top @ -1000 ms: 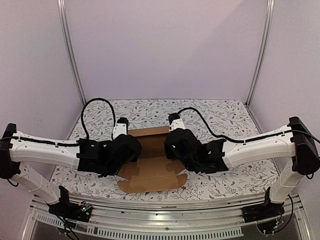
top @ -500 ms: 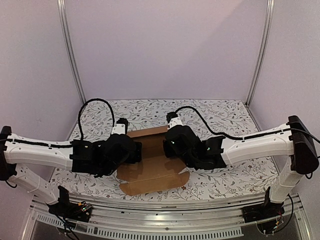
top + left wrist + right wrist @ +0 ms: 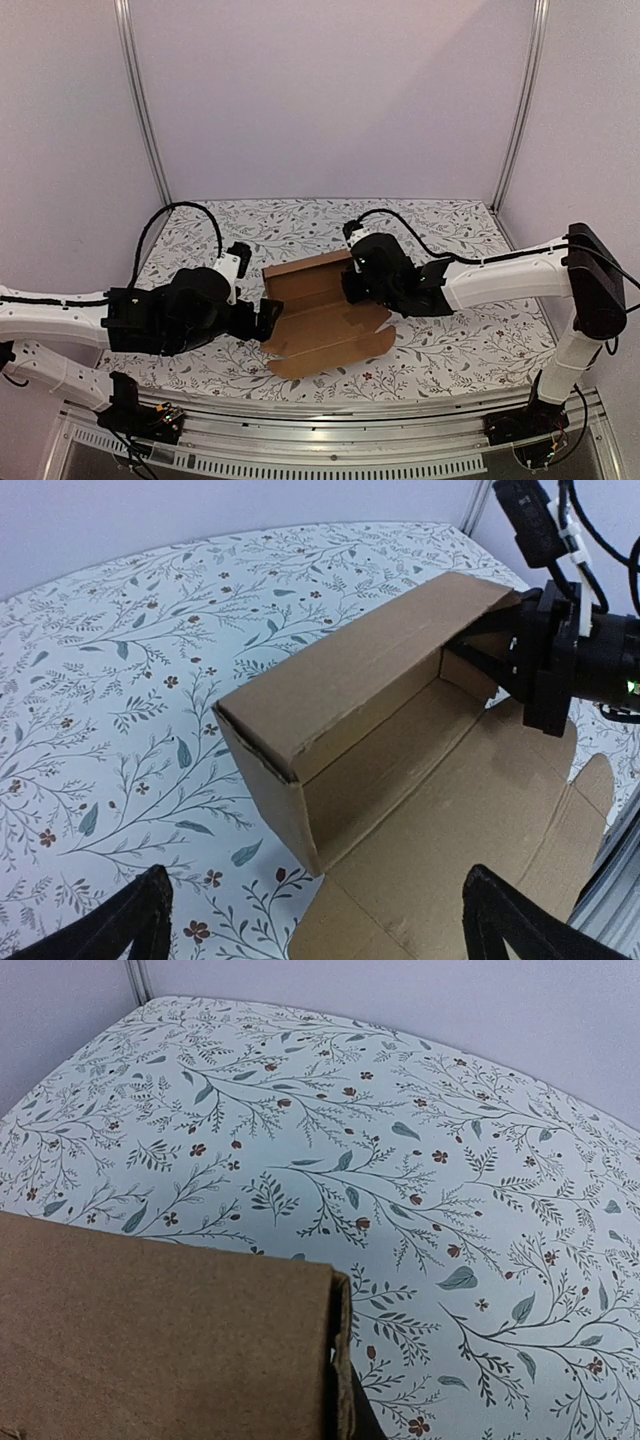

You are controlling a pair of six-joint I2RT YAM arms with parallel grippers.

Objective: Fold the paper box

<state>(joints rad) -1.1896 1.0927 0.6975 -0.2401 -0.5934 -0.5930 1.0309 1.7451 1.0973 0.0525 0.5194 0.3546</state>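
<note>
Above the flower-patterned table [image 3: 455, 350], locate the paper box [image 3: 322, 318] at the centre, between the two arms. It is partly formed. One long wall stands upright along the far side, and the wide panel on the near side hangs above the table with its rounded tabs toward the right.

Check the left wrist view. The paper box [image 3: 350, 680] shows its upright wall with the top edge folded over, a short upright corner at the end nearest the camera, and the flat panel running toward the bottom of the picture.

Note the left gripper [image 3: 267, 322] at the near left corner of the flat panel. Its fingers [image 3: 135, 920] stand wide apart, one on each side of the view, and nothing is held between them. The one on the left of the view does not touch the cardboard, but you cannot tell whether the one on the right does.

Note the right gripper [image 3: 350, 286] at the right end of the upright wall. From the left wrist view, the right gripper [image 3: 490, 650] has one dark finger inside the box against the end of the wall, and its jaws appear clamped on that end. In the right wrist view, the paper box [image 3: 150, 1330] fills the lower left, one of the fingers [image 3: 357, 1422] shows just under its folded edge, and the table [image 3: 400, 1160] lies beyond.
</note>
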